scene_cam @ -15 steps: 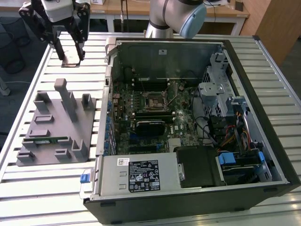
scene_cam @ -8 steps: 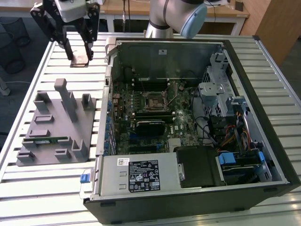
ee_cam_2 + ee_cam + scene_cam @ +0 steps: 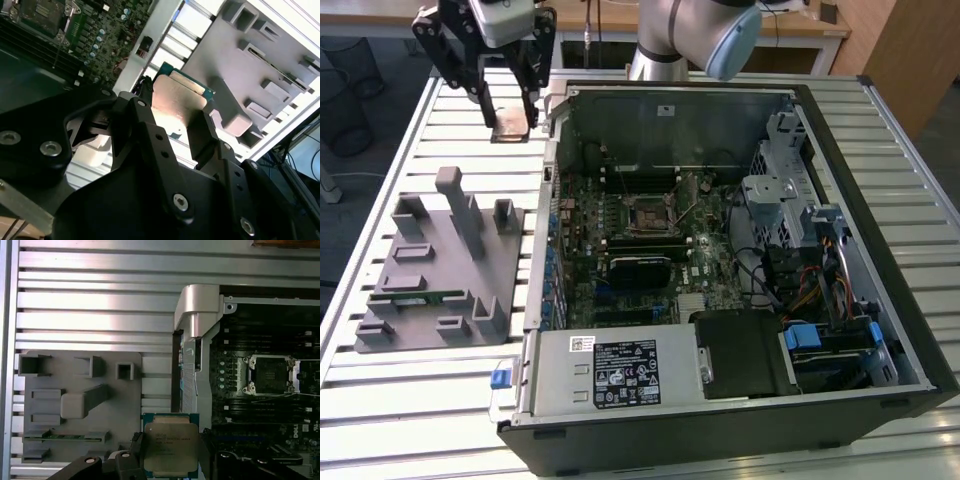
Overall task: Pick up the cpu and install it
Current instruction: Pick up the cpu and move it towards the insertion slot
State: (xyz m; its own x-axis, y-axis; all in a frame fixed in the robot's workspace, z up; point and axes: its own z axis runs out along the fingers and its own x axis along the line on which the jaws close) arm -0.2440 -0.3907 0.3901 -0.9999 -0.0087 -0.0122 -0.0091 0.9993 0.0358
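The cpu [image 3: 510, 126] is a flat square chip with a silver-grey metal top, and it hangs clamped between my gripper's [image 3: 510, 116] two black fingers. It is held in the air over the slatted table, beyond the grey fixture block and just outside the open computer case's corner on the exterior view's left. Both wrist views show the cpu [image 3: 170, 447] [image 3: 177, 97] pinched at two opposite edges by the gripper [image 3: 170, 456] [image 3: 174, 107]. The silver-framed motherboard socket [image 3: 645, 215] [image 3: 267, 374] lies open and empty inside the case, well off to the side of the chip.
A grey fixture block [image 3: 430, 270] with slots and posts sits on the table beside the case, with a green memory stick [image 3: 415, 297] in it. The open computer case [image 3: 840, 130] has tall walls, a drive cage [image 3: 790, 200] and a power supply [image 3: 620, 372].
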